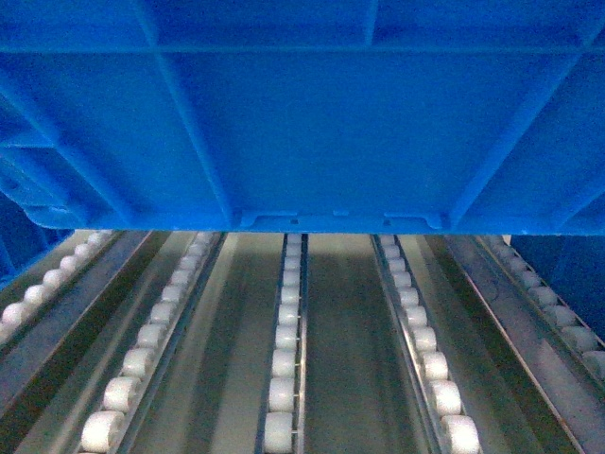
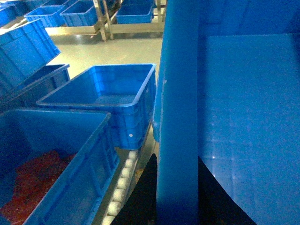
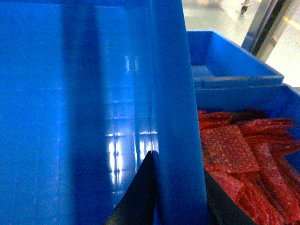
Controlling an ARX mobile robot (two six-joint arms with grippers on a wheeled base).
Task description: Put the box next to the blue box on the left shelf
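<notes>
Two grippers clamp the box (image 1: 302, 123), one on each side rim: left gripper (image 2: 176, 197) straddling the thick left wall, right gripper (image 3: 178, 201) straddling the right. It hangs above the left shelf (image 1: 288, 378), ribbed outer wall filling the upper half of the head view, roller tracks beneath. An empty blue crate (image 2: 105, 101) sits left; red-filled crates (image 3: 243, 154) flank both sides.

box (image 1: 312, 123): glossy blue plastic, ribbed | left shelf (image 1: 354, 350): dull metal, rollers (image 1: 284, 364) probably white plastic
</notes>
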